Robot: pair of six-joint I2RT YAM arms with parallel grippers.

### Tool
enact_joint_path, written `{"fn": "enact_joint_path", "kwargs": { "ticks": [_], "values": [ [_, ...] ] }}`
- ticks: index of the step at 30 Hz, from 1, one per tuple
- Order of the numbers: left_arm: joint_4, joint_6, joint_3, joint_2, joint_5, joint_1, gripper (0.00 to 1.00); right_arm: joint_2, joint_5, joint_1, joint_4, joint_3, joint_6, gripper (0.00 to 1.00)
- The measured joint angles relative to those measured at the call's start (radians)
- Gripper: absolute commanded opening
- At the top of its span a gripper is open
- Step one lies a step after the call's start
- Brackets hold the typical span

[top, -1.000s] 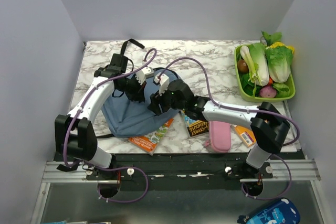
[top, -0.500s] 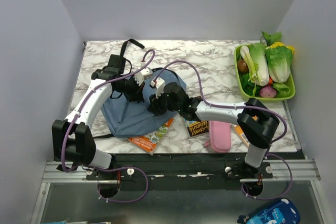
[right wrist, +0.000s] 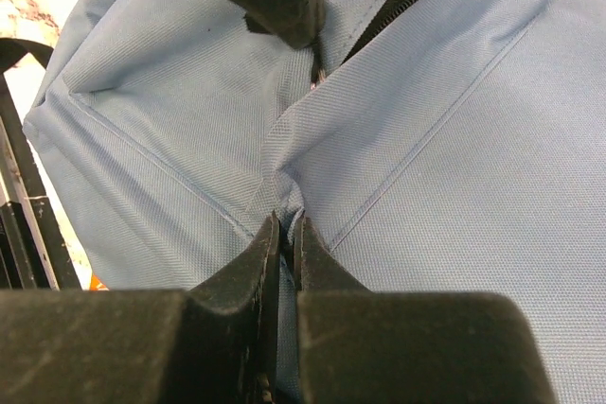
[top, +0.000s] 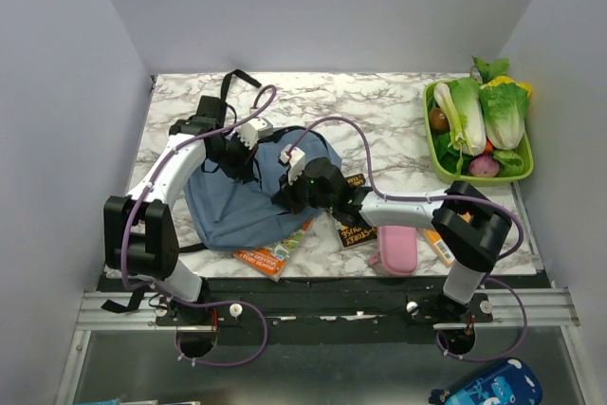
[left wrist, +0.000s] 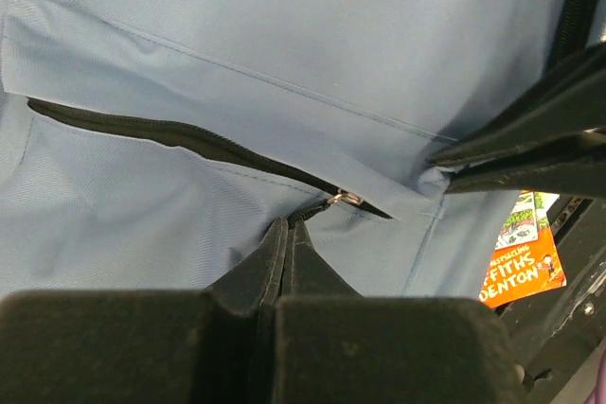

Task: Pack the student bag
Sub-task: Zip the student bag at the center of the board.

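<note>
Pinching a raised fold of the bag [right wrist: 426, 186], the right gripper [right wrist: 284, 226] has its fingers pressed almost together on the fabric. Left gripper [left wrist: 289, 232] is clamped too, tips meeting on cloth right at the zip pull [left wrist: 347, 199]. Bag is dusty blue, soft and rounded, puckered up between the two grippers. A black zip [left wrist: 170, 134] runs away from the left tips. Black strap [top: 228, 87] trails beyond the left gripper. Bag lies under both grippers on a marble table [top: 379, 111], with plain pale walls around. Orange book [top: 275, 251] is partly tucked under the bag edge, below the right gripper. Zip pull is tiny, so I cannot tell if the left tips hold it or only cloth. Arms hide the bag's middle from above.
</note>
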Motion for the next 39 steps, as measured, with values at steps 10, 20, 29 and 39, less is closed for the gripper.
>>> {"fn": "enact_joint_path", "kwargs": {
  "ticks": [10, 20, 29, 39],
  "values": [
    [-0.034, -0.034, 0.110, 0.105, -0.020, 0.013, 0.00, 0.000, 0.048, 0.043, 0.035, -0.021, 0.000, 0.01],
    [0.019, -0.037, 0.278, 0.252, -0.163, 0.031, 0.00, -0.054, 0.068, 0.072, 0.053, -0.111, -0.009, 0.01],
    [0.054, -0.088, 0.353, 0.411, -0.301, 0.040, 0.33, -0.069, 0.098, 0.088, 0.045, -0.119, -0.014, 0.38],
    [0.053, -0.139, 0.337, 0.270, -0.272, 0.097, 0.98, -0.141, 0.130, -0.053, -0.162, 0.018, 0.002, 0.69]
  ]
}}
